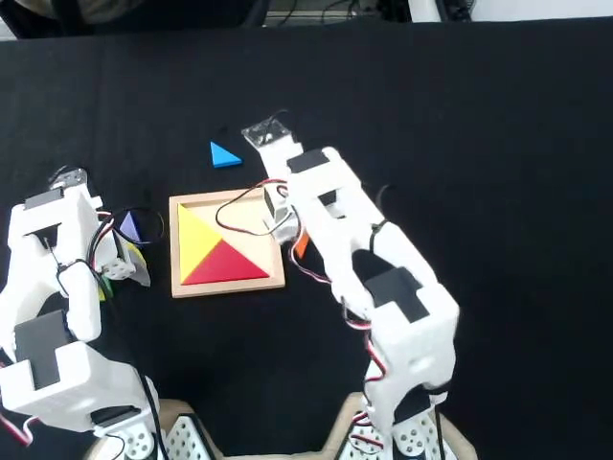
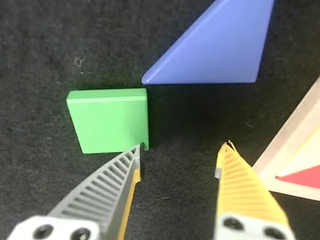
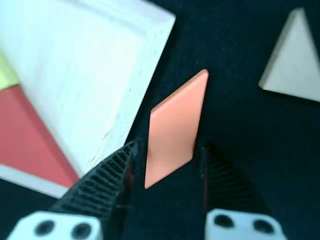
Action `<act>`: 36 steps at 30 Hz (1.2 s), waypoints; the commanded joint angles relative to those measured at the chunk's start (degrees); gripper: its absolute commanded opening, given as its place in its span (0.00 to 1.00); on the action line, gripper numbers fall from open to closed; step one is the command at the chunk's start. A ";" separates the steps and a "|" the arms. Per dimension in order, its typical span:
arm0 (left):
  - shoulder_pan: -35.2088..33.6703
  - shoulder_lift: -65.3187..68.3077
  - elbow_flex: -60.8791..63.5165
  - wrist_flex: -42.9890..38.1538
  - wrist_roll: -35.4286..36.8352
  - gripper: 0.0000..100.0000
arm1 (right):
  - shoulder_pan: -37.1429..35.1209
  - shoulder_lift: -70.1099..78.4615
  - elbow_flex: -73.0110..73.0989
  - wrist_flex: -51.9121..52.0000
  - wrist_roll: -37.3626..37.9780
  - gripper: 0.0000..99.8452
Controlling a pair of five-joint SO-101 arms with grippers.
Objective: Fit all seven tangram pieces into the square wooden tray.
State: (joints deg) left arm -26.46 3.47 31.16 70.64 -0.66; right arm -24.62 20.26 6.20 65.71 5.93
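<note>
Over on the left side of the black table (image 1: 479, 144), the left gripper (image 2: 180, 165) hangs low with its jaws spread and nothing between them. One fingertip sits right at the near corner of the green square (image 2: 107, 120), and the other is down on bare cloth near the tray's corner. Just beyond the square lies the purple triangle (image 2: 220, 47), almost touching it at one point.

In the middle sits the wooden tray (image 1: 227, 285) with the yellow triangle (image 1: 196, 240) and red triangle (image 1: 225, 261) already lying flat in it. The rest of its floor is bare, so I'd say most of the job is still ahead. Behind the tray the blue triangle (image 1: 225, 155) lies loose, with a white triangle (image 3: 292, 60) a little further right.

Just off the tray's right edge, the right gripper (image 3: 167, 155) is parted and set closely astride the orange slanted piece (image 3: 175, 130), which looks still flat on the cloth.

My worry on the left is that the jaws are off-centre: closing from there would likely clip the square's corner and spin it into the purple triangle. On the right, the piece is thin and lies beside the tray wall. One finger could catch the rim and shift the tray, or the piece could squirt out of a slanted pinch.
</note>
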 commanded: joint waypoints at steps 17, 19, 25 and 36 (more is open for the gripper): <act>-0.48 -0.35 -0.40 -0.44 0.44 0.24 | -3.16 -4.18 4.26 -6.24 3.16 0.18; -0.48 -0.35 -0.40 -0.44 0.35 0.24 | -3.16 -2.24 3.30 -6.07 3.16 0.18; -0.48 -0.35 -0.31 -0.53 0.35 0.24 | -2.99 2.33 0.13 -3.43 3.25 0.18; -0.48 -0.35 -0.13 -0.53 0.35 0.24 | -2.99 4.09 0.04 -1.93 3.25 0.18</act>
State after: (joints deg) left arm -26.46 3.47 31.16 70.64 -0.66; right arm -27.16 22.73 6.81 62.55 8.75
